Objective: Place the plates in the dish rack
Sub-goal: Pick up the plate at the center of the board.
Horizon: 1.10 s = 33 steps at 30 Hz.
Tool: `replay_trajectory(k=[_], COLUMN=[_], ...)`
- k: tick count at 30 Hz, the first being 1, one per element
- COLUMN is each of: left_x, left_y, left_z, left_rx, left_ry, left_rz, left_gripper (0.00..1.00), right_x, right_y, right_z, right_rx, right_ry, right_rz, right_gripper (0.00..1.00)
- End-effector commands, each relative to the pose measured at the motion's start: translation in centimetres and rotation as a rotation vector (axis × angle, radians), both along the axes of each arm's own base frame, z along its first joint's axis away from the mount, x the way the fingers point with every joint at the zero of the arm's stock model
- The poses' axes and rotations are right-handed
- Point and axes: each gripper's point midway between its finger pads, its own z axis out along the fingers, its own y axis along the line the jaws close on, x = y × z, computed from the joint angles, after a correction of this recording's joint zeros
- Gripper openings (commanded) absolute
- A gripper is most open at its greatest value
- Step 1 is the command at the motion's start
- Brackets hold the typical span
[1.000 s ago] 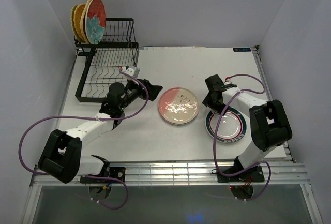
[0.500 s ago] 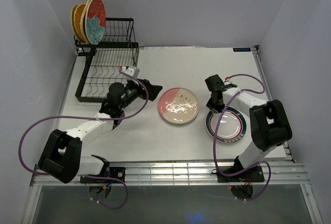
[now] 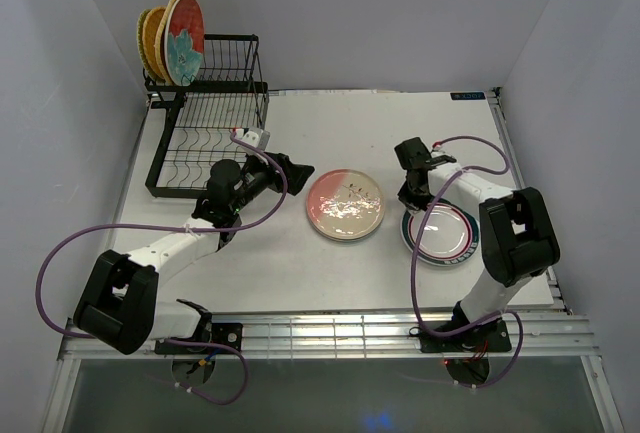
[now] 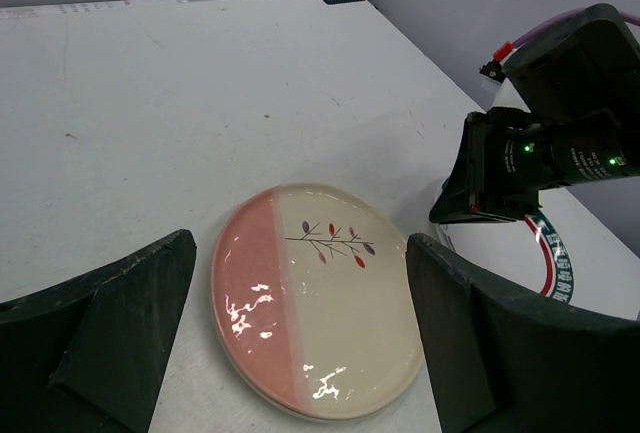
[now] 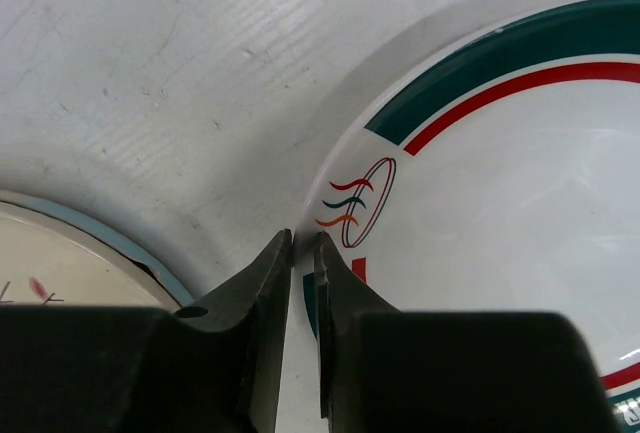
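A pink-and-white plate (image 3: 345,203) lies flat mid-table; in the left wrist view this plate (image 4: 320,313) sits just ahead of my left gripper (image 4: 300,353), which is wide open and empty. A white plate with green rim rings (image 3: 445,233) lies to its right. My right gripper (image 3: 413,201) is at that plate's left rim. The right wrist view shows the right gripper (image 5: 302,243) shut on the white plate's (image 5: 500,203) thin edge. The black dish rack (image 3: 205,143) stands at the far left, with yellow-orange and red-teal plates (image 3: 180,38) upright in its rear tier.
The pink plate's rim (image 5: 70,243) lies close to the left of my right fingers. The rack's lower slot wires (image 3: 195,168) are just behind my left arm. Grey walls close in the table on both sides and at the back.
My right gripper's jaws have closed on the white plate's rim, and the plate has shifted slightly toward the far side. The left arm and the pink plate have not moved.
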Motion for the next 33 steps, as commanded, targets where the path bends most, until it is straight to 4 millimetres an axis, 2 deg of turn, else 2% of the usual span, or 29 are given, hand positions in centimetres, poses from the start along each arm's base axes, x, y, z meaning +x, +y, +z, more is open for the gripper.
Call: replay_trajectory(k=[1, 9, 10, 11, 13, 14, 18, 21, 23, 24, 26, 27, 28, 30, 31, 33], left_x=[-0.3, -0.1, -0.1, -0.1, -0.1, 0.0, 0.0, 0.1, 0.0, 0.0, 0.0, 0.0, 0.0, 0.0, 0.0, -0.1], left_y=[0.2, 0.2, 0.2, 0.2, 0.2, 0.1, 0.0, 0.0, -0.1, 0.0, 0.0, 0.0, 0.0, 0.0, 0.0, 0.0], left_z=[0.7, 0.7, 0.6, 0.5, 0.4, 0.4, 0.0, 0.0, 0.1, 0.0, 0.0, 0.0, 0.0, 0.1, 0.1, 0.3], left_rx=[-0.005, -0.003, -0.002, -0.002, 0.000, 0.000, 0.004, 0.005, 0.004, 0.005, 0.005, 0.005, 0.006, 0.005, 0.005, 0.002], left_ry=[-0.030, -0.029, -0.027, -0.027, -0.024, -0.022, -0.014, -0.013, -0.014, -0.013, -0.013, -0.013, -0.014, -0.016, -0.015, -0.020], left_rz=[0.007, 0.014, 0.014, 0.014, 0.011, 0.010, 0.003, 0.003, 0.000, 0.001, 0.001, 0.001, 0.001, 0.001, 0.001, -0.002], left_gripper=[0.96, 0.96, 0.96, 0.96, 0.96, 0.96, 0.96, 0.96, 0.96, 0.96, 0.96, 0.96, 0.96, 0.96, 0.96, 0.96], right_x=[2.8, 7.1, 7.6, 8.8, 9.9, 11.0, 12.6, 12.6, 12.4, 11.5, 11.2, 10.7, 9.1, 8.2, 6.8, 5.5], right_y=[0.5, 1.5, 1.7, 1.9, 2.3, 2.7, 3.5, 3.2, 3.3, 3.2, 3.6, 3.6, 3.1, 3.4, 3.3, 2.9], right_z=[1.2, 3.1, 2.9, 3.8, 3.8, 4.9, 5.5, 5.8, 6.7, 5.8, 7.4, 7.5, 7.6, 8.2, 8.2, 8.6], right_rx=[0.007, -0.013, -0.017, -0.009, -0.014, -0.006, 0.000, -0.021, -0.023, -0.029, -0.026, -0.036, -0.051, -0.084, -0.089, -0.112], right_ry=[-0.061, -0.116, -0.114, -0.143, -0.147, -0.177, -0.194, -0.186, -0.208, -0.190, -0.254, -0.266, -0.273, -0.321, -0.331, -0.333], right_rz=[-0.005, -0.001, 0.002, -0.002, 0.014, 0.020, 0.045, 0.066, 0.115, 0.155, 0.236, 0.265, 0.286, 0.367, 0.398, 0.424], right_gripper=[0.08, 0.08, 0.08, 0.08, 0.08, 0.08, 0.08, 0.09, 0.10, 0.11, 0.19, 0.22, 0.28, 0.31, 0.32, 0.33])
